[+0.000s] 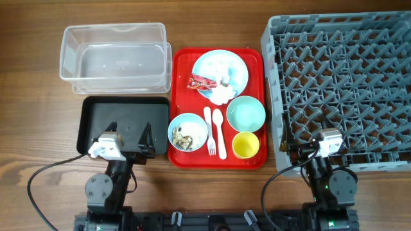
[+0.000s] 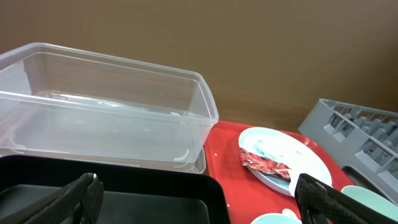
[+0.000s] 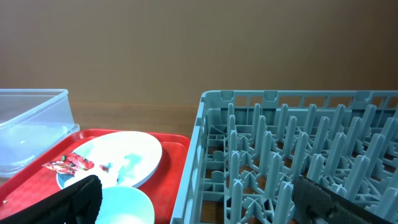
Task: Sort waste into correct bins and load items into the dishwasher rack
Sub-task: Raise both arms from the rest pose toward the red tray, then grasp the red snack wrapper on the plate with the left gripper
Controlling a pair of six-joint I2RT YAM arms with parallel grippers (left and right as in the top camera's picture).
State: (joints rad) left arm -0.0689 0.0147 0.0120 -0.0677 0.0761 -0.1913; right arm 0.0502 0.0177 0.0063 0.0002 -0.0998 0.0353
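from above, my left end effector (image 1: 130,138) hangs over the black tray (image 1: 96,109), its fingers spread wide and holding nothing. my right end effector (image 1: 316,150) is at the near edge of the dishwasher rack (image 1: 347,83), also spread and empty. on the red tray (image 1: 183,64) are the plate (image 1: 225,62) with the wrapper (image 1: 203,82) and tissue (image 1: 221,94), the blue bowl (image 1: 196,123) with food scraps (image 1: 183,136), the fork (image 1: 209,131), spoon (image 1: 219,131), mint bowl (image 1: 246,112) and yellow cup (image 1: 245,145).

in my left wrist view the clear tub (image 2: 106,106) stands ahead, and the wrapper lies on the plate at the right.

in my right wrist view the rack pegs are at the right, the plate at the left.
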